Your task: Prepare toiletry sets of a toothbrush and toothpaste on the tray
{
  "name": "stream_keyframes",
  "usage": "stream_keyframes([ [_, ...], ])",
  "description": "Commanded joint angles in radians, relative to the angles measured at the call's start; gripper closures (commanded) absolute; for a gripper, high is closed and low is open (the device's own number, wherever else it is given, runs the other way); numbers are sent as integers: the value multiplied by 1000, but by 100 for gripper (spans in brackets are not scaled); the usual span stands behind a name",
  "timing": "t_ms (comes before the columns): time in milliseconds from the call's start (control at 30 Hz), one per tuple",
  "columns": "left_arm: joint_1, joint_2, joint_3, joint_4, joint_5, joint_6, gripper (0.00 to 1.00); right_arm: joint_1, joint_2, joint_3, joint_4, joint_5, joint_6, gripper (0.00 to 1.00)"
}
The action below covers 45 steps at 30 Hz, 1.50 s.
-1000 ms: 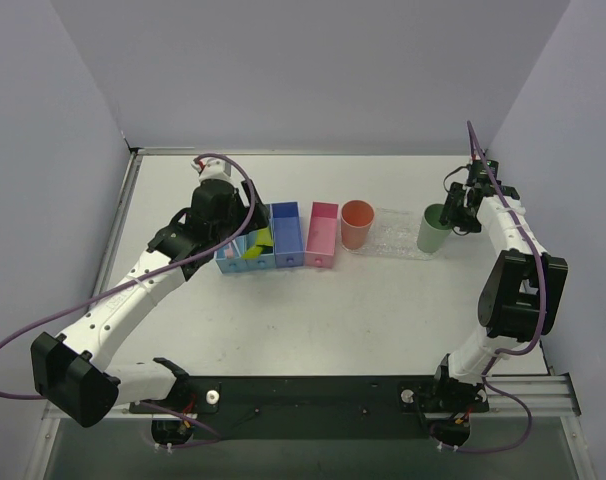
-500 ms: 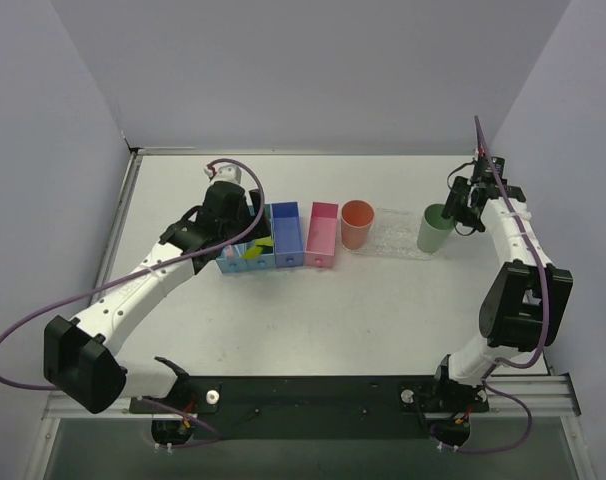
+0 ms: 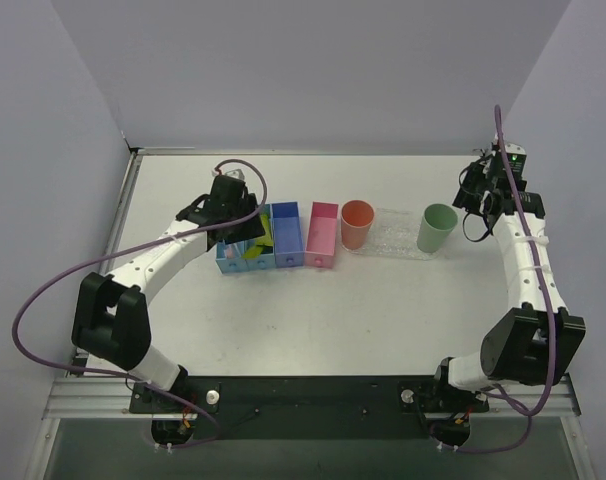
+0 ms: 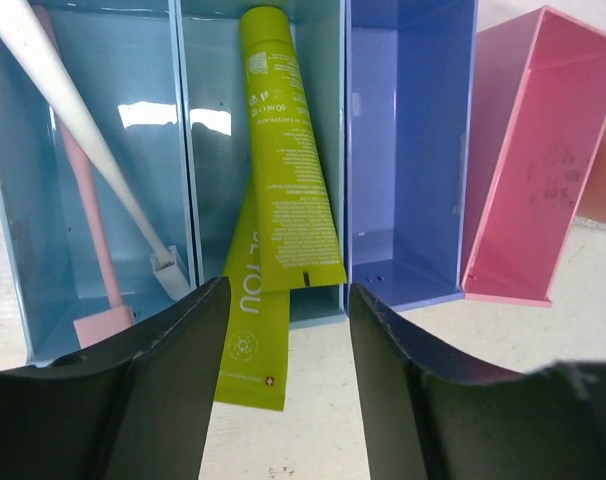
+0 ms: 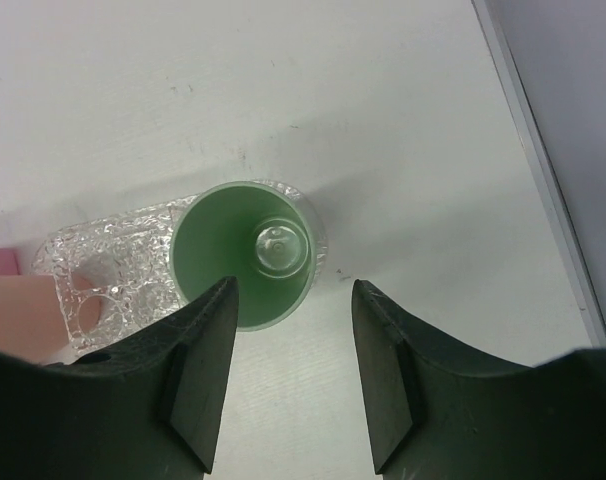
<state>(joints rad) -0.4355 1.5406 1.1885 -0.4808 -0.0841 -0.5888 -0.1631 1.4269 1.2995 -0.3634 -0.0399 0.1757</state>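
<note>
Right end effector now off green cup

Bright even light; soft shadows; glare in bin.

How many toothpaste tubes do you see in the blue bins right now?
2. Both are in the middle light-blue compartment. One toothpaste tube lies on top. The second tube is beneath it, its end poking out past the bin's near edge. More could be hidden underneath.
</note>
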Motion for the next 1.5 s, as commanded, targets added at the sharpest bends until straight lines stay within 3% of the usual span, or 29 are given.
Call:
stream_keyframes([
  [0,35,39,57,73,121,9,43,2,-46,30,-5,20,-8,56],
  [867,84,185,54,56,244,-124,46,2,-46,37,11,-15,16,56],
  [1167,99,156,11,136,285,-229,53,2,-42,27,12,-11,11,57],
  [1467,101,158,-3,157,316,-279,53,2,-45,27,18,-5,8,57],
])
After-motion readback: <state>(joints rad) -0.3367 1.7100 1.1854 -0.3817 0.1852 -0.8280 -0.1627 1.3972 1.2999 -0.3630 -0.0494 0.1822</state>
